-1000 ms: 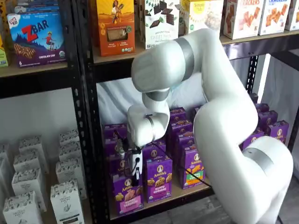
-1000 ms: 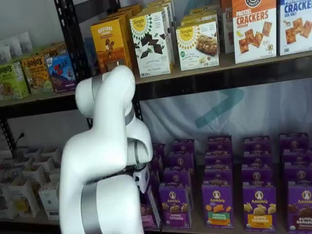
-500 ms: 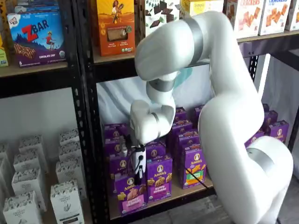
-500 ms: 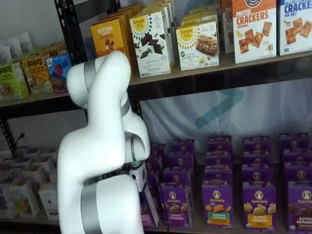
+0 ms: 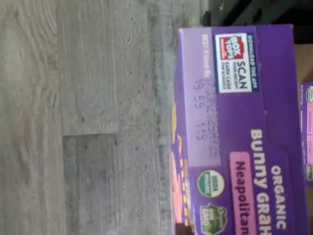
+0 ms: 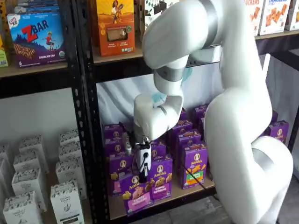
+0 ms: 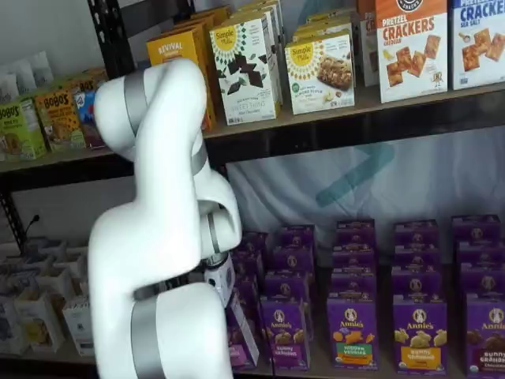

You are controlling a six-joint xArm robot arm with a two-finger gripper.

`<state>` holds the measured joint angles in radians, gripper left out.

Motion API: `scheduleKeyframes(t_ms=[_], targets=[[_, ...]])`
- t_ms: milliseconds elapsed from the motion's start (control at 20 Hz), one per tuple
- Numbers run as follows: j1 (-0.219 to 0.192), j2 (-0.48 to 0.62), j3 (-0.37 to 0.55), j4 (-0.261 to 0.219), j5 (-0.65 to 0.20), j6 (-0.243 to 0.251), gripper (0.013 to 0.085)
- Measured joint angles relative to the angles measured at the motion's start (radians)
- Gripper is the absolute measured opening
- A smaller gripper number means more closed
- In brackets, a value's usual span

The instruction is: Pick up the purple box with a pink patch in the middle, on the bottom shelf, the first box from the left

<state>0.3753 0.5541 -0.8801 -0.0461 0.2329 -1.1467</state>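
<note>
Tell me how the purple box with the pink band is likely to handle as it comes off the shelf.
The purple box is a thin carton, so probably light and fairly stiff, though hard squeezing might dent it. It hangs tilted in the tool, which grips near its top, so it may swing or pivot. Its printed surface looks smooth, so it could slip.

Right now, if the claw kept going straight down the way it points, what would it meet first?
The purple box it is already shut on; the claw grips its top. Past the tilted box, probably the bottom shelf, though depth is hard to judge.
</note>
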Motion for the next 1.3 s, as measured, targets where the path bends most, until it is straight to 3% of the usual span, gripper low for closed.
scheduleKeyframes(t_ms=[150, 400, 550, 750, 1000, 1300], targets=[[0.000, -0.051, 0.047, -0.034, 0.005, 0.032, 0.0330], [0.006, -0.141, 0.115, -0.045, 0.041, 0.048, 0.0330], [0.017, -0.204, 0.153, 0.000, 0.067, 0.017, 0.0330], [0.022, -0.280, 0.191, -0.001, 0.109, 0.022, 0.0330], [0.007, -0.348, 0.226, -0.068, 0.150, 0.068, 0.0330], [-0.006, -0.412, 0.259, -0.041, 0.206, 0.029, 0.0330]])
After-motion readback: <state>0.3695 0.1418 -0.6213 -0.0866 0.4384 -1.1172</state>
